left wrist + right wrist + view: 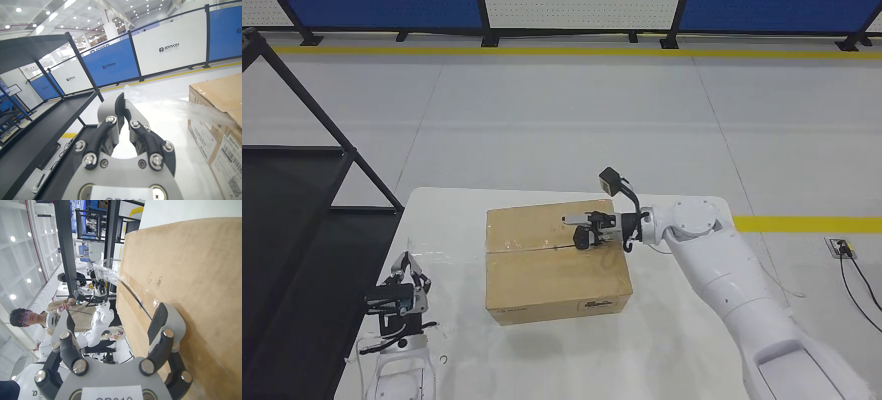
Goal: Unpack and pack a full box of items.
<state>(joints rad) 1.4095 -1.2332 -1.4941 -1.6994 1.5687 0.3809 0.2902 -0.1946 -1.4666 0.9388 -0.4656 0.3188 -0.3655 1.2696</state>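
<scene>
left gripper [125, 103] clamps clear filmy tape [170, 108]; right gripper [113, 315] gapes over closed cardboard box [189, 275].

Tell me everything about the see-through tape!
The tape is a clear, shiny, crinkled strip, peeled partly off the cardboard box and stretched in the air above the white table. One end is pinched in the left gripper, shut on it; the other end looks stuck at the box's top seam.

White table [542, 355], black metal shelving [292, 210] beside it, blue-and-white barrier panels [382, 12] beyond a yellow floor line [542, 50]
</scene>
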